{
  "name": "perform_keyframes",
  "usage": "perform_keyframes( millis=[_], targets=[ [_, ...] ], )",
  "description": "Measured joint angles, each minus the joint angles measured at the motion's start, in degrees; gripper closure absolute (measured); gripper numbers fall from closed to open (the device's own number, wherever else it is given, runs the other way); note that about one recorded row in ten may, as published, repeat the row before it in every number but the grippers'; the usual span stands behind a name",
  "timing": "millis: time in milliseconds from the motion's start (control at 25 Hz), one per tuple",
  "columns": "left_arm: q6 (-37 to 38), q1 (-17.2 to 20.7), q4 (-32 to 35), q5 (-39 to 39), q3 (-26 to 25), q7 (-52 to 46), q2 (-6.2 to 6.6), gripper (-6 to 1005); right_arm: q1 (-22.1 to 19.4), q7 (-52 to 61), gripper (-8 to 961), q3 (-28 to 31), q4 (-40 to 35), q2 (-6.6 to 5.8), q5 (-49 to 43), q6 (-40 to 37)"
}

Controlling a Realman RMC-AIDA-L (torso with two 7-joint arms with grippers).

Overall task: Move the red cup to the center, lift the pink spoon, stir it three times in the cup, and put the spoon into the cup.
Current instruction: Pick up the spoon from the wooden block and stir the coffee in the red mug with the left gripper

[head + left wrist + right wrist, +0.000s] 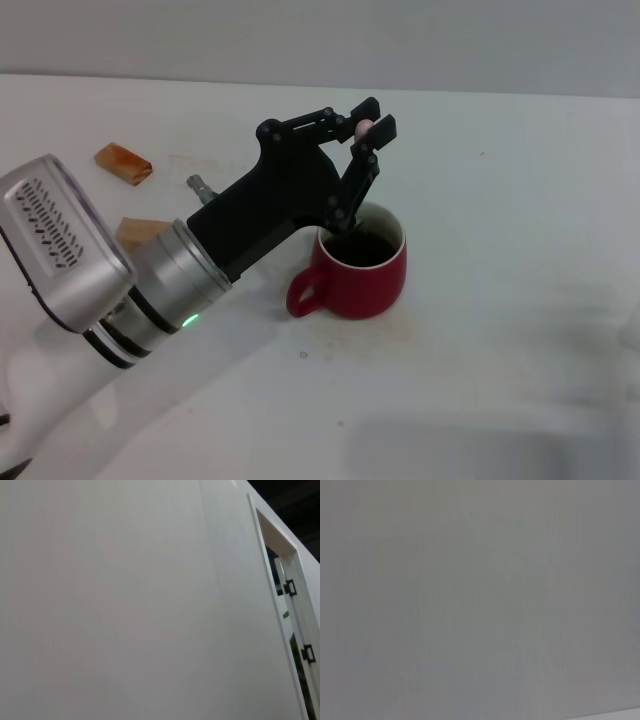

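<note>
Jaws of the left gripper (366, 126) pinched the pink spoon (363, 127) upright, arm angled above the red cup (360, 274).

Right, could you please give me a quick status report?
Left pincer shut on pink spoon, above red cup. Right pincer not in view. Wooden blocks lie well clear.

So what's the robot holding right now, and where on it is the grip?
The left gripper pinches the pink spoon by the top of its pink handle, above the red cup; the spoon's lower end is hidden behind the fingers. The right gripper is out of view.
</note>
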Motion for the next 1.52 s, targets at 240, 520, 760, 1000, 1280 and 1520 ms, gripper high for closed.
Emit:
perform_keyframes(
  millis=[240, 520, 760, 1000, 1280, 1520],
  targets=[
    [-2.0, -0.7, 0.0, 0.0, 0.1, 0.1, -0.16, 854, 0.0, 0.0, 952, -0.2, 0.1, 0.00, 0.0, -0.4],
    [-6.3, -0.8, -1.3, 0.0, 1.3, 0.5, -0.26, 854, -0.7, 0.0, 952, -0.5, 0.3, -0.03, 0.0, -2.0],
    [-10.8, -1.1, -1.6, -0.4, 0.6, 0.6, -0.45, 853, -1.3, 0.0, 953, -0.7, 1.0, -0.14, -0.4, -2.2],
    [-13.8, -2.0, -1.6, -0.5, 0.1, 4.2, -0.45, 853, -1.8, 0.0, 953, -1.4, 1.2, -0.18, -0.5, -3.2],
    [-16.6, -3.5, -1.6, -0.5, 0.4, 4.5, -0.50, 853, -2.1, 0.0, 952, -1.5, 1.3, -0.18, -0.5, -3.8],
    [-21.6, -4.6, -2.7, -0.5, 0.6, 4.2, -0.53, 853, -2.7, 0.0, 952, -1.6, 1.4, -0.19, -0.6, -4.4]
  ],
)
